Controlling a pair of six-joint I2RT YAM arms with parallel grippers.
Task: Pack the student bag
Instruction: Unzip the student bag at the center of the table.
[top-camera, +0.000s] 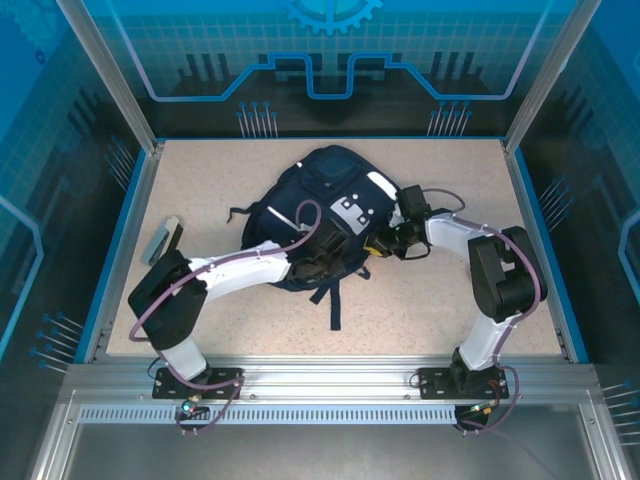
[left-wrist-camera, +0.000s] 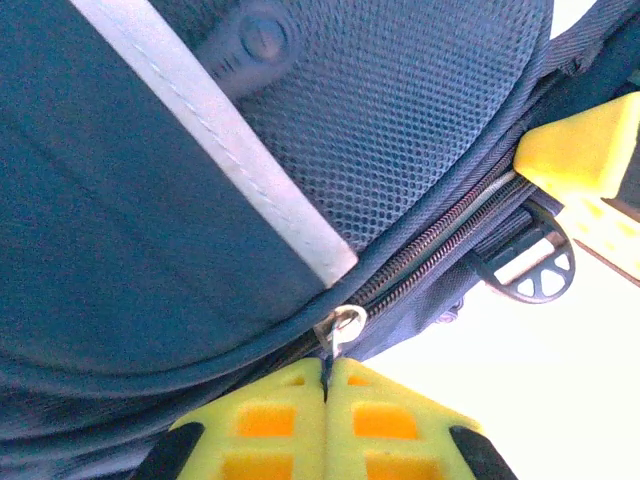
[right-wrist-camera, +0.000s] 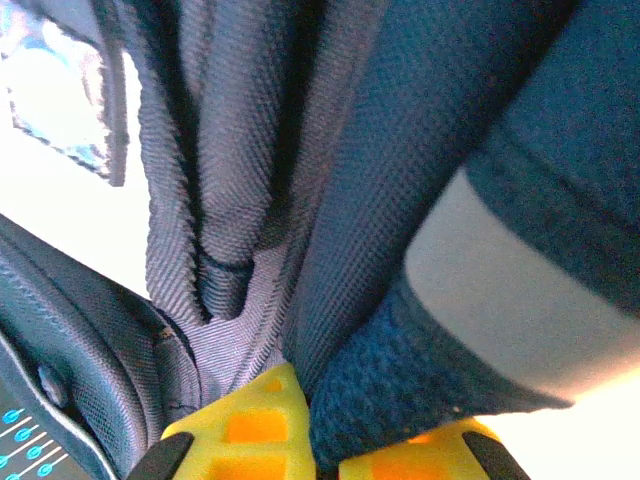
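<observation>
One bag (top-camera: 322, 205) lies mid-worktop (top-camera: 450, 320), where I grip it with two hands: the left hand (left-wrist-camera: 327, 385) pressed together on one zip pull (left-wrist-camera: 343, 328), the right hand (right-wrist-camera: 312, 425) pinching one fold of its fabric.

left pincer (left-wrist-camera: 325, 385) pinching student bag (left-wrist-camera: 120, 230) | right pincer (right-wrist-camera: 318, 425) likewise | arms bent inward
</observation>
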